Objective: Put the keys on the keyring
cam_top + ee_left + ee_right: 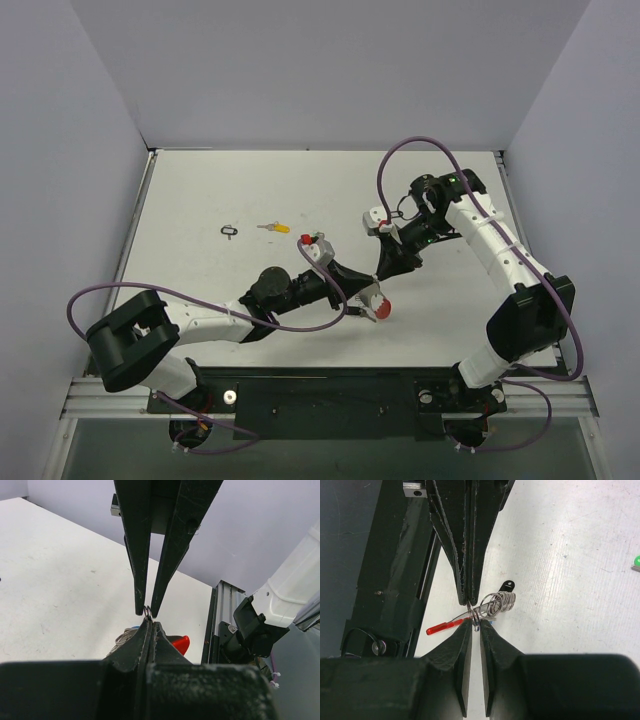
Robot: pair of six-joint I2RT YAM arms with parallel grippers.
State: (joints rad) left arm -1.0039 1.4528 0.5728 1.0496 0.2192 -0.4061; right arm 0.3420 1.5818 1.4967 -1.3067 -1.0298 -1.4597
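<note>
Left pincer [149, 623] and right pincer [475, 628] share the keyring [496, 603]

The left is closed on the ring's wire, the right with a slit between its fingers. Red tag [445, 626] sits just beside the tips; a yellow key [272, 227] lies well apart on the surface [200, 200].

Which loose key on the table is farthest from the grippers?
The yellow-tagged key, beside the black loop tag; the green-tagged key lies closer.

Left gripper [148, 624] pinching keyring [148, 610], right gripper [146, 613] slightly open around it above, red tag [180, 643] below
</note>
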